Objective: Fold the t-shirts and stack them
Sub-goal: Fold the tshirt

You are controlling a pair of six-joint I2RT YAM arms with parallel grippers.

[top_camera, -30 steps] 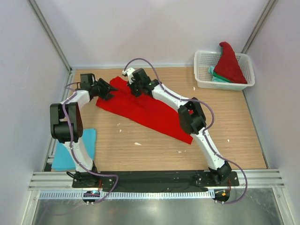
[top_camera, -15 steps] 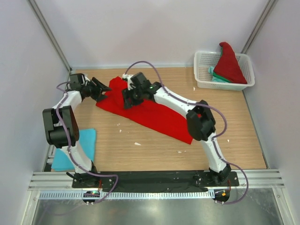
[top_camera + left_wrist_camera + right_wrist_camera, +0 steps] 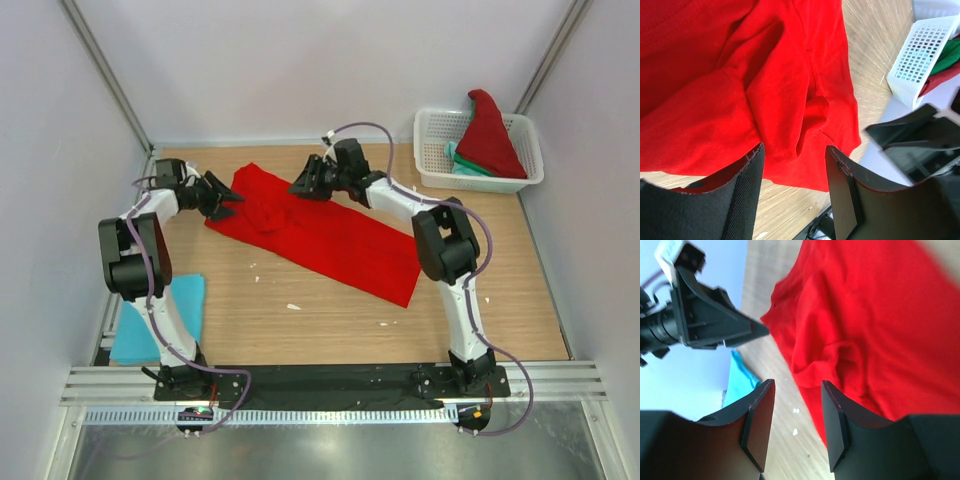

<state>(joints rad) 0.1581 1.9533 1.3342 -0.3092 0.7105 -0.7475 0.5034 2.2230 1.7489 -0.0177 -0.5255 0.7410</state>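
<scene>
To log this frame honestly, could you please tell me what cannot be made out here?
- Light blue t-shirt: top view, the left arm covers part of it.
- Teal-green t-shirt: top view, mostly under the red t-shirt in the basket.
- Basket, left wrist view: cut by the right edge.

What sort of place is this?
Probably a robot test cell: plain white walls box in a wooden table, the left arm and right arm are bolted at its edge, a red t-shirt between them.
</scene>
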